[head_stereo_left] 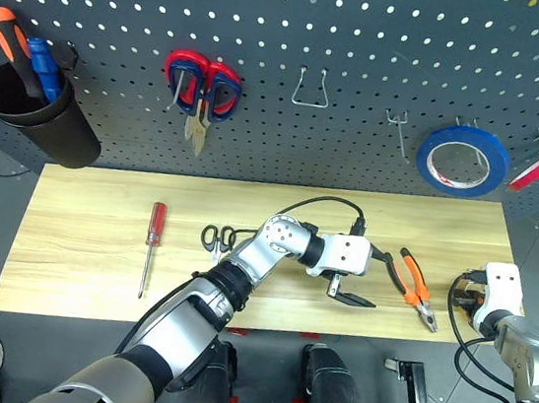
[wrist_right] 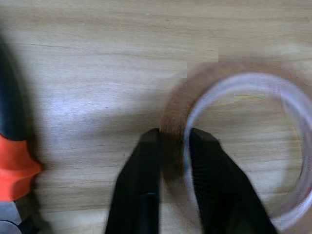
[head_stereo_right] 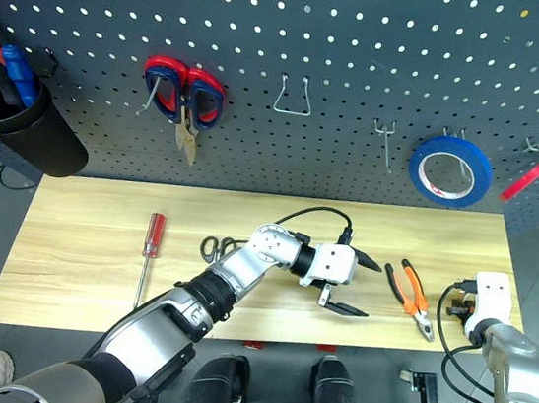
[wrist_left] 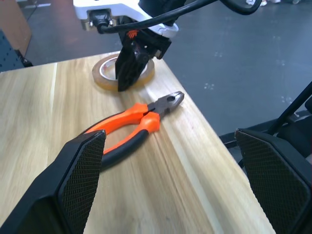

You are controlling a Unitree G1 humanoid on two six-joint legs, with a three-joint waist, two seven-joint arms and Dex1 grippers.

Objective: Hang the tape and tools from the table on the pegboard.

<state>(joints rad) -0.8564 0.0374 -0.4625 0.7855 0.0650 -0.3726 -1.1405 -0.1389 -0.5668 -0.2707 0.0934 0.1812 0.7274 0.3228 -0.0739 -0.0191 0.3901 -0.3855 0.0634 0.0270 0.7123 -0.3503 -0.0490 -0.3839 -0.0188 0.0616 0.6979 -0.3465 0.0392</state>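
Pinching the tape's [wrist_right: 234,146] wall, right gripper [wrist_right: 173,139] readies a lift toward the pegboard [head_stereo_left: 371,36]; left gripper [head_stereo_left: 359,273] gapes beside pliers [head_stereo_left: 415,286].

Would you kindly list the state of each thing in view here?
Tape: flat on table, wall pinched by right end effector.
Left end effector: open, empty, beside pliers.
Pliers: lying closed.
Black scissors: lying flat.
Red screwdriver: lying flat.
Blue tape: hung on pegboard.
Red scissors: hung.
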